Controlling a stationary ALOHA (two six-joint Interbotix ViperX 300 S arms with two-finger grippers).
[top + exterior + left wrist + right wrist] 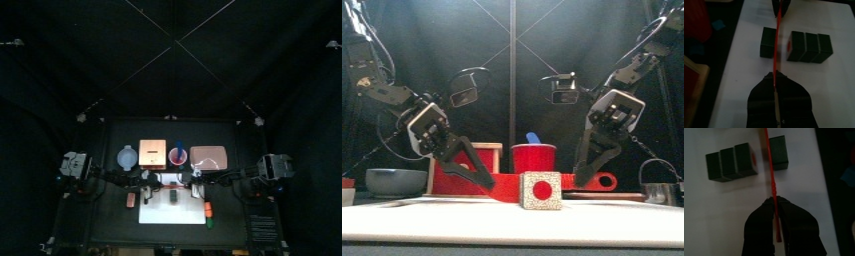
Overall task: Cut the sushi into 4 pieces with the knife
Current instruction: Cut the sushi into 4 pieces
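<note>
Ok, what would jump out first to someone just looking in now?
The red knife stands on edge across the white cutting board, with the left gripper and the right gripper each shut on one end of it. Its blade sits in a gap in the dark green sushi roll, with one block apart on one side and three blocks together on the other.

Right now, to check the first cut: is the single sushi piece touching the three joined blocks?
Apart. The left wrist view shows a strip of white cutting board between the single piece and the three joined blocks, by the red knife.
</note>
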